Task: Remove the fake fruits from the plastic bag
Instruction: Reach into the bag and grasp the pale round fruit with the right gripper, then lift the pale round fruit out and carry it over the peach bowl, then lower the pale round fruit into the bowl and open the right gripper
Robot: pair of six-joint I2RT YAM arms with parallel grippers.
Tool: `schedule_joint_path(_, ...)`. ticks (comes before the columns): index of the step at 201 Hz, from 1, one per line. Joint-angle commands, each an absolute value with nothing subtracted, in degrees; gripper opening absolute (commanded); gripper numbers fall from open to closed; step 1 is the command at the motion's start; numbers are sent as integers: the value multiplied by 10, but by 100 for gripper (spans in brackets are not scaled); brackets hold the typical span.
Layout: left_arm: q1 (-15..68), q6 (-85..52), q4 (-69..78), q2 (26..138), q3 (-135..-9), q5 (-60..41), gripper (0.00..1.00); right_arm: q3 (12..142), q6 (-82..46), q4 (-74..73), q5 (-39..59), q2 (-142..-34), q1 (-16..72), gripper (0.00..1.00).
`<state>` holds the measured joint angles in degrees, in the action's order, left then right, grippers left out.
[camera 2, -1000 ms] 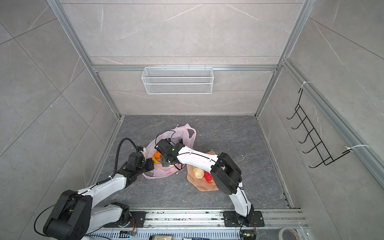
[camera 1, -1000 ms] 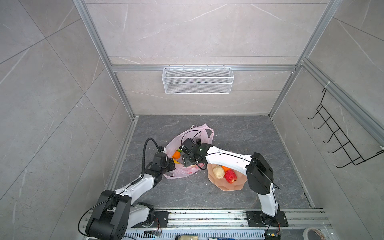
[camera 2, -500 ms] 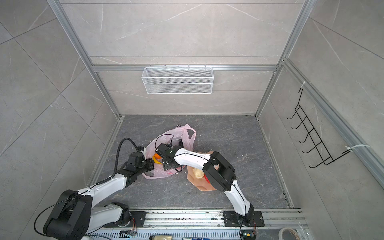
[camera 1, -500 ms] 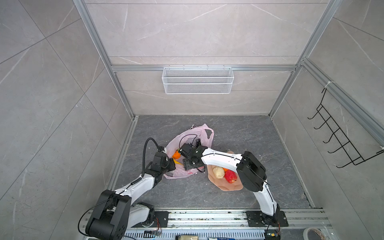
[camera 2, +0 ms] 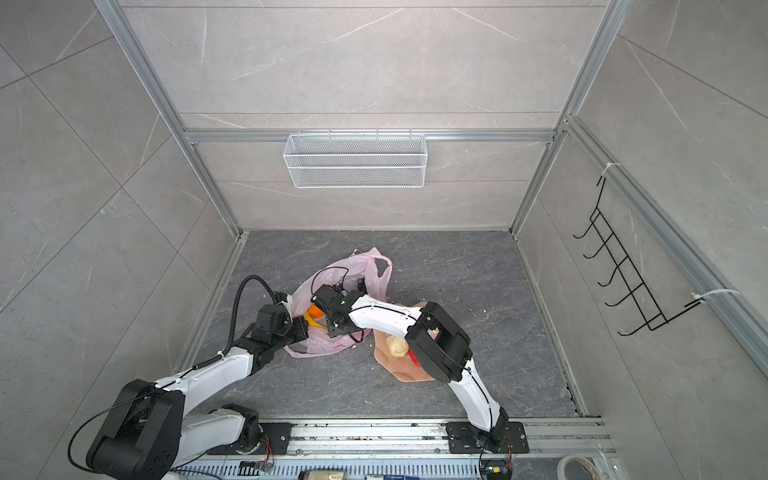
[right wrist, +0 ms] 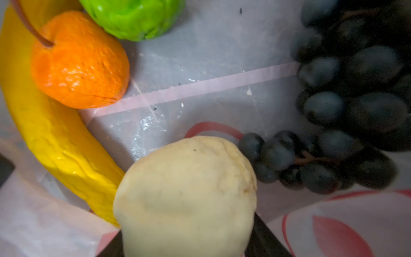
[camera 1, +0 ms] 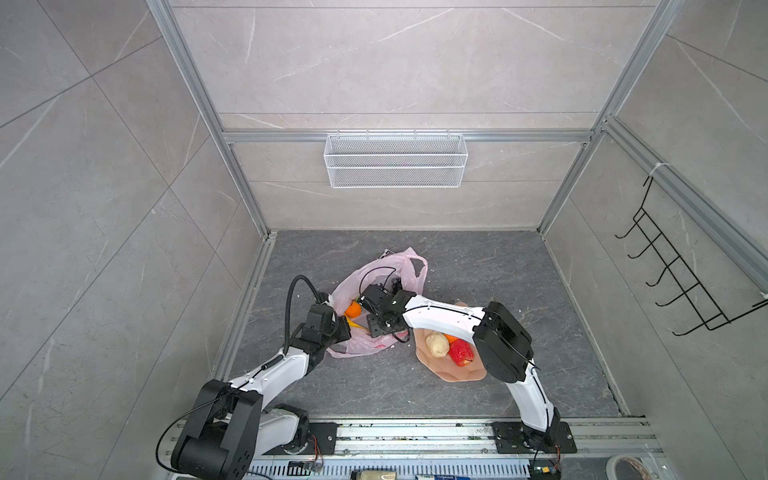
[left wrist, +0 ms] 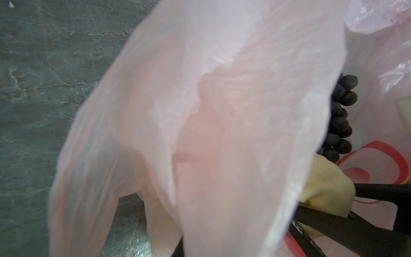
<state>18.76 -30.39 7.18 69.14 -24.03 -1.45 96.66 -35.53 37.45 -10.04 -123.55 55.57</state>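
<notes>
Your right gripper is clamped on the beige fruit inside the plastic bag, banana and grapes just ahead of its jaws; pull straight back while the left gripper, pinched shut on the bag's edge, holds the mouth up.

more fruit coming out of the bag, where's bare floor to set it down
Bare floor: between plate and right wall, behind the plastic bag up to the back wall, along the front rail. Crowded: between bag and plate, under the right arm.
</notes>
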Motion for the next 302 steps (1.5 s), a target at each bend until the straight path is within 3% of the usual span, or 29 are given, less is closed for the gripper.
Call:
schedule_joint_path(1, 191, -292, 69, 691, -262, -5, 8, 970, -337, 362, -112, -1183, 554, 61)
schedule_joint_path(101, 191, -291, 68, 689, -262, -4, 8, 946, -327, 372, -129, -1120, 554, 59)
schedule_joint_path(216, 191, -290, 67, 689, -263, -2, 8, 718, -370, 533, -253, -872, 492, 60)
schedule_joint_path(302, 191, -291, 68, 696, -263, -3, 8, 658, -415, 630, -314, -875, 449, 59)
